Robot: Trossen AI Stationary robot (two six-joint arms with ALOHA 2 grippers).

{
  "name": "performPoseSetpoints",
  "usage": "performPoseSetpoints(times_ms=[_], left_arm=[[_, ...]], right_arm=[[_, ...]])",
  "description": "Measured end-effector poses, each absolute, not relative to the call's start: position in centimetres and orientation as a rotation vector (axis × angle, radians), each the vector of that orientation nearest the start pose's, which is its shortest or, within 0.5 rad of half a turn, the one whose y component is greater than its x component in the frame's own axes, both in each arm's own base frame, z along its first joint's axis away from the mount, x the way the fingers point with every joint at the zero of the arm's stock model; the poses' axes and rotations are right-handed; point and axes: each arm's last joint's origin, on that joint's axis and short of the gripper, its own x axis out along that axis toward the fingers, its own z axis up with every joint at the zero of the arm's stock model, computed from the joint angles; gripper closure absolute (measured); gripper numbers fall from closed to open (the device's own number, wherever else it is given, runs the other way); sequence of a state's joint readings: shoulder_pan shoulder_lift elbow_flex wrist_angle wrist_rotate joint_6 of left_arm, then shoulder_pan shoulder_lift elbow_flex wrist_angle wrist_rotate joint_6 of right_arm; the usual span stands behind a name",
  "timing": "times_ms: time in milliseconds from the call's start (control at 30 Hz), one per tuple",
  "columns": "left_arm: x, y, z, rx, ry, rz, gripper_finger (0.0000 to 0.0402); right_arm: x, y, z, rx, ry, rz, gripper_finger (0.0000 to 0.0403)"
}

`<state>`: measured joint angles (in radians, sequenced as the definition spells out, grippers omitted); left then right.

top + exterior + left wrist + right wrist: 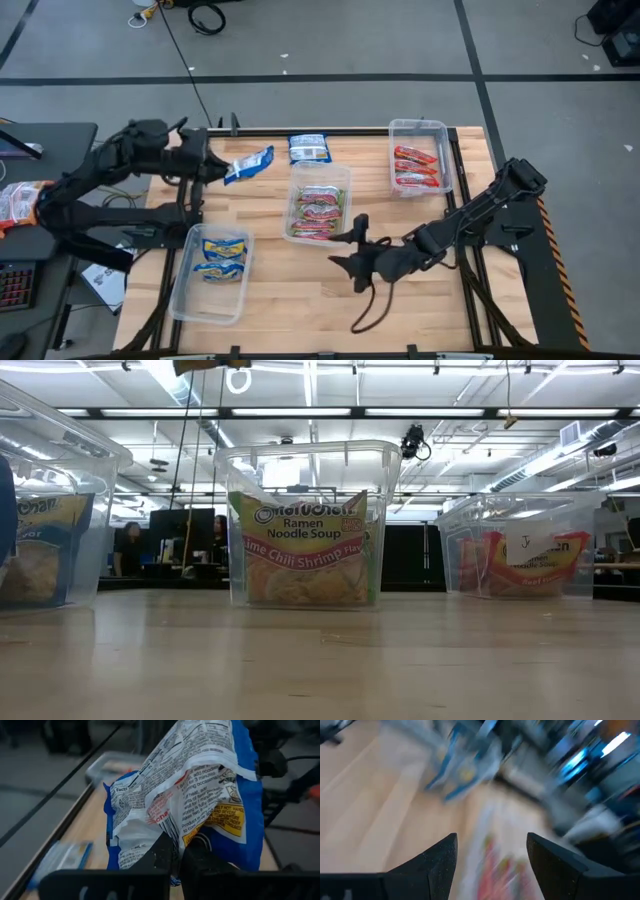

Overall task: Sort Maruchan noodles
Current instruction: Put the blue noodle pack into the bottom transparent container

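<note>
One blue-and-yellow packet (249, 164) pinched shut in the left hand (218, 168), held above the bench's (300, 290) far left part; another blue packet (309, 148) lying loose at the far edge. Probably mid-carry: next, over to the near-left tub (185, 290) of matching blue packets, then release. Right hand (350, 248) open and empty beside the middle tub (345, 175). Pale wood planks; beyond, grey floor, ceiling strip lights, monitors, people far off.

You look straight down on the whole wooden bench (320, 290) from overhead. The low camera sits at bench-top height, close before the clear plastic middle tub (305, 525), also visible from above (319, 200). Wrist cameras look past each claw.
</note>
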<state>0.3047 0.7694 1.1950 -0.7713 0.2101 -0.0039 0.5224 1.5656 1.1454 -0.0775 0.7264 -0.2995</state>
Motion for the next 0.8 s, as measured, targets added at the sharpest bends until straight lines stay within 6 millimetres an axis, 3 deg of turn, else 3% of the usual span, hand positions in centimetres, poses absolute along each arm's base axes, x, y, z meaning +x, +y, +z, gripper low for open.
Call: performPoseSetpoints(times_ms=[167, 500, 700, 800], left_arm=[[13.5, 2.1, 38.4, -0.063, 0.167, -0.063, 0.0383], [17.2, -0.4, 34.1, 0.048, -0.224, -0.435, 0.0383], [18.5, -1.8, 32.9, 0.064, -0.242, -0.554, 0.0383], [19.6, -2.2, 32.3, 0.074, -0.231, -0.533, 0.0383]], right_arm=[[31.9, 15.6, 30.5, -0.660, 0.247, -0.171, 0.0155], [33.9, 12.1, 32.1, -0.396, -0.055, 0.011, 0.0111], [34.8, 9.2, 32.9, -0.361, -0.155, -0.042, 0.0092], [35.1, 8.0, 33.3, -0.325, -0.214, 0.046, 0.0091]])
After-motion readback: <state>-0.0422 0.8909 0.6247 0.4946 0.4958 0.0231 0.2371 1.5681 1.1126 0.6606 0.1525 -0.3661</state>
